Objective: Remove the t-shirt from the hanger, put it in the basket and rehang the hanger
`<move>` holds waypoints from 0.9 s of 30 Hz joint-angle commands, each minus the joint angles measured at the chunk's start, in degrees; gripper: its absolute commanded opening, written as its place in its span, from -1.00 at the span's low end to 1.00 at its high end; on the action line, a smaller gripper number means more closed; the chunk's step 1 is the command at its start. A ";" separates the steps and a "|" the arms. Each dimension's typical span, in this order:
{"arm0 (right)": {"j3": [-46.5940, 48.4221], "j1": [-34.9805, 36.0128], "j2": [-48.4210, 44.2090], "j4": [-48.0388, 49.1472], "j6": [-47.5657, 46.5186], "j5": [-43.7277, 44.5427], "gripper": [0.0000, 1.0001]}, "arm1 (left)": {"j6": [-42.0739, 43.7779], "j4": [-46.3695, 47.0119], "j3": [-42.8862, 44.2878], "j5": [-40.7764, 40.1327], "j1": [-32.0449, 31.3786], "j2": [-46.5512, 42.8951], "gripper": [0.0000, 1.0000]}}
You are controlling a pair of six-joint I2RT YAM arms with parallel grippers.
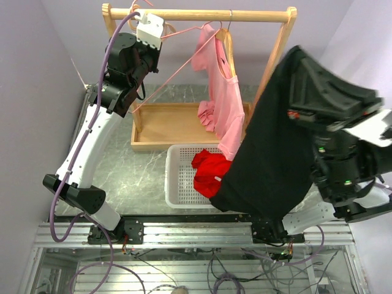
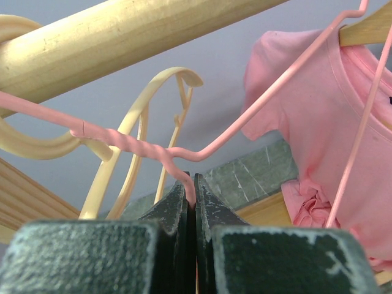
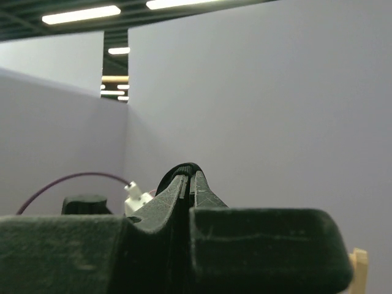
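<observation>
Right gripper (image 3: 190,184): jaws closed tight on a fold of the black t-shirt (image 1: 269,153), which hangs from it near the white basket (image 1: 180,177) on the table (image 1: 135,177). Left gripper (image 2: 190,196): jaws clamped on the bare pink wire hanger (image 2: 141,144), just beneath the wooden rail (image 2: 122,30).

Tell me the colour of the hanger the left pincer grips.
Pink hanger; clearest in the left wrist view.

Grey marbled table (image 1: 141,177) filling the middle of the frame. Directly on it: shallow wooden tray (image 1: 171,122) at centre, and white slotted basket (image 1: 177,180) just below it in the picture, lower centre.
</observation>
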 commanded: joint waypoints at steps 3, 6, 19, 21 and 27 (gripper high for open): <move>0.57 17.97 3.48 2.48 -3.10 0.20 -1.00 | -0.63 0.72 2.48 1.92 0.35 0.38 -0.86; 0.28 17.95 4.15 3.37 -3.89 -0.07 -1.00 | -0.67 0.85 2.20 2.13 0.36 0.51 -0.86; 3.25 -10.81 14.42 -12.03 13.22 5.93 -1.00 | -0.90 0.67 2.70 3.28 0.34 1.94 -0.86; 1.89 -15.34 15.11 -14.18 17.94 4.45 -1.00 | -0.74 0.66 2.54 2.88 0.35 1.99 -0.86; -0.30 -26.41 15.86 -24.31 35.35 -4.48 -1.00 | -0.69 0.44 3.03 3.08 0.34 2.47 -0.86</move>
